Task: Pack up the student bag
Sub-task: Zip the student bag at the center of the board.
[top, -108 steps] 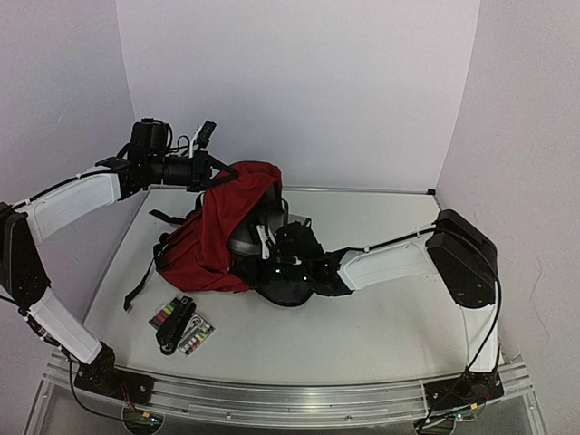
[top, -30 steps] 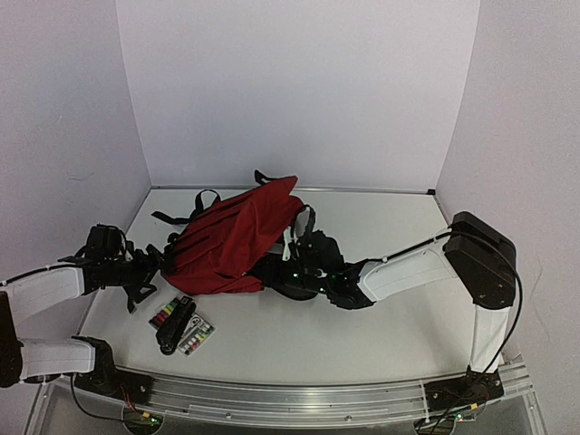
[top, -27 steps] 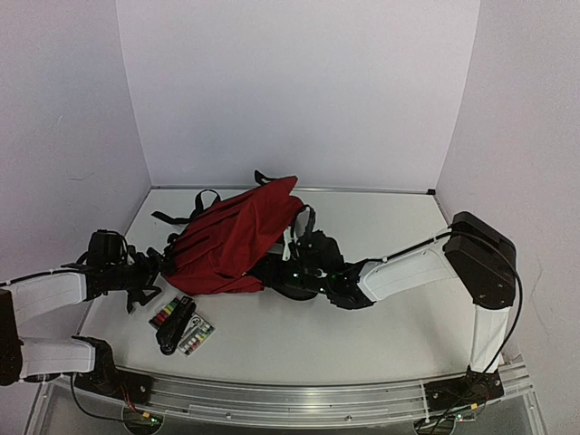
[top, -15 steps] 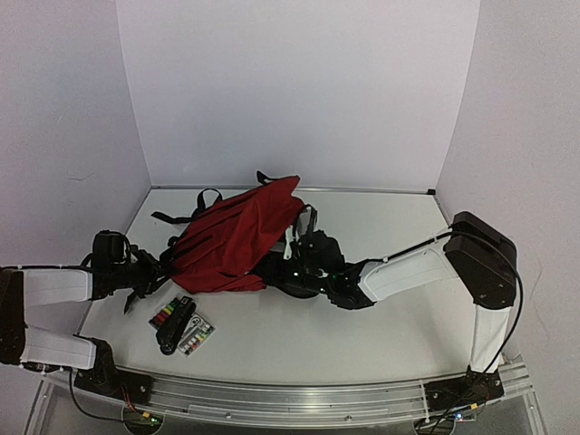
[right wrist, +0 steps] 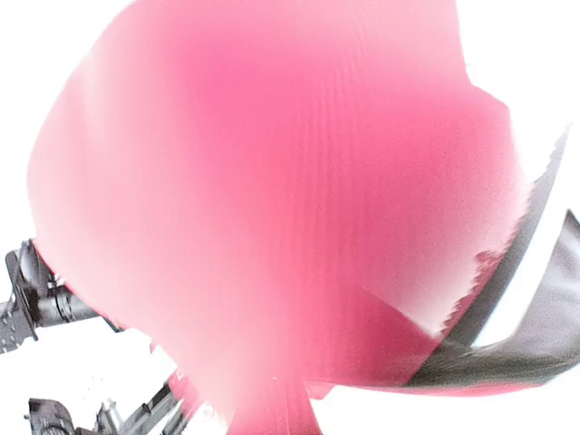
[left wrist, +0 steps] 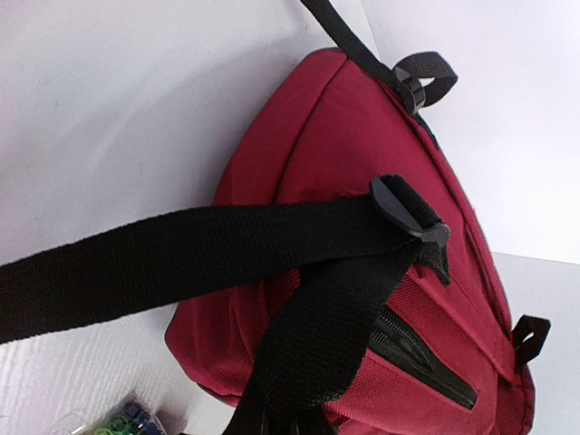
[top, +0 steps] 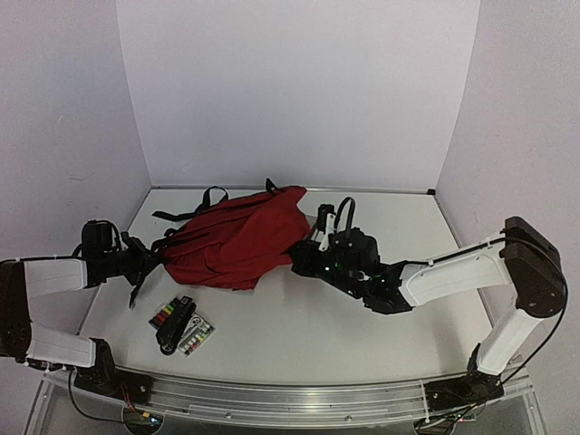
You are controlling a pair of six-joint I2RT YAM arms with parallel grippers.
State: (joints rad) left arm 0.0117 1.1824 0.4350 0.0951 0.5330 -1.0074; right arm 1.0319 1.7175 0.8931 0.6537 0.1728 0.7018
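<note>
The student bag (top: 237,243) lies flat across the back left of the table, dark red with black straps, stretched between my two arms. My left gripper (top: 152,257) is at its left end, shut on a black strap (left wrist: 344,317) that runs down out of the left wrist view; the fingers themselves are hidden. My right gripper (top: 306,257) is at the bag's right edge, shut on the red fabric. Blurred red cloth of the bag (right wrist: 272,181) fills the right wrist view and narrows toward the bottom centre. A closed black zipper (left wrist: 426,358) shows on the bag's side.
A pack of coloured markers (top: 168,315), a black object (top: 177,326) and a small card of coloured pieces (top: 196,333) lie on the table in front of the bag. Walls enclose the table on the left, back and right.
My left gripper has shut on the black strap. My right arm has pulled the bag's right edge to the right and back, stretching the bag out flatter.
</note>
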